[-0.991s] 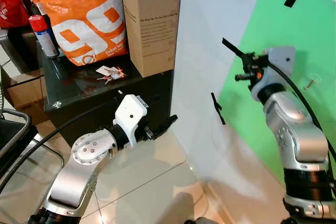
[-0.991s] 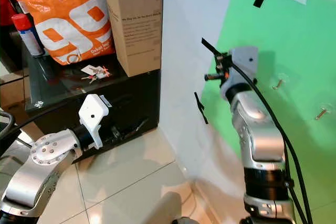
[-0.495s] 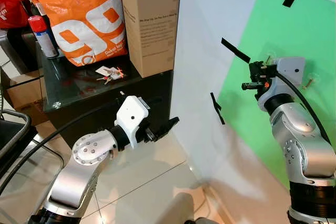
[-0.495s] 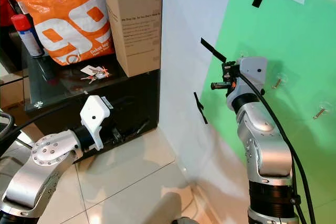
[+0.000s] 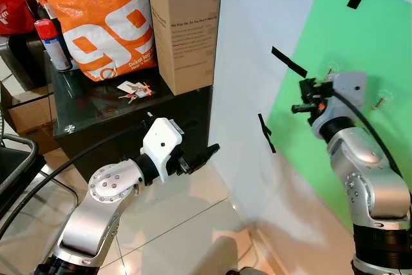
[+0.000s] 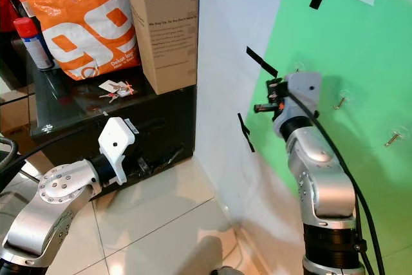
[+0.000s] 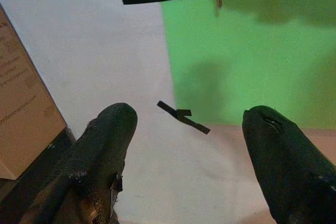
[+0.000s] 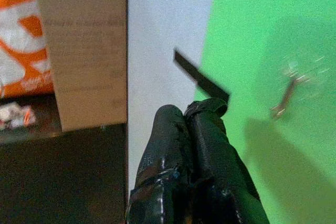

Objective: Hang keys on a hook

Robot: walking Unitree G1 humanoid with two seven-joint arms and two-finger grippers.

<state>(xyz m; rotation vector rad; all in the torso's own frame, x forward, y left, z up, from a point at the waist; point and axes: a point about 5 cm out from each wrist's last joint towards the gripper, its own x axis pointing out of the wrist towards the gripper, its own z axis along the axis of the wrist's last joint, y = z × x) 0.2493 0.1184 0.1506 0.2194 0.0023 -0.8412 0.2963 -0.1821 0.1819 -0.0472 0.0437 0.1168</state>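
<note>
Right gripper: the right gripper (image 6: 265,96) is raised against the green panel (image 6: 360,43), its two black fingers (image 8: 194,145) pressed flat together with nothing between them that I can see.
Left gripper: the left gripper (image 5: 207,153) is low, in front of the black cabinet (image 5: 116,127), its fingers (image 7: 105,145) spread wide and empty, aimed toward the wall.
Keys: the keys (image 5: 133,89) lie on the cabinet's glossy top, well behind and above the left gripper and far across from the right one, just in front of the orange bag (image 5: 103,20) and beside the cardboard box (image 5: 185,24).
Hooks: a small hook (image 8: 286,95) sticks out of the green panel just past the right gripper's tips; two more (image 6: 340,101) (image 6: 394,138) sit further along on its far side.
Handling: the bunch looks light, loose and jangly, a few flat metal keys with small tags. I'd expect it to slide on that slick top and to swing once lifted.
Where to hold: best pinched at the ring or a tag where the pieces gather, leaving the ring's loop free for the hook.
Progress: by my reckoning nothing is picked up yet; the keys have to be fetched first.
</note>
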